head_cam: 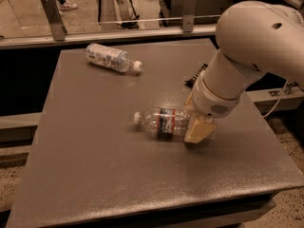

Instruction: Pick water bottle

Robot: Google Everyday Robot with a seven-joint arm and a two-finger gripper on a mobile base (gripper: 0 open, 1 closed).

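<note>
A pale-labelled bottle (108, 58) lies on its side near the far left corner of the grey table (95, 175). A dark flat thing (194, 79) lies near the table's right edge. A metal rail (118, 31) runs beyond the table. The hand (199, 129) is low over the table's right half.

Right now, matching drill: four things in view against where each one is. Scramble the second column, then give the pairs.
Things:
1. water bottle
2. pale-label bottle
3. gripper
4. dark object

Places:
A. down at the water bottle's base end
B. lying mid-table, cap pointing left in view
C. partly hidden behind the arm
D. lying near the table's far left corner

Pairs: 1-B, 2-D, 3-A, 4-C
</note>
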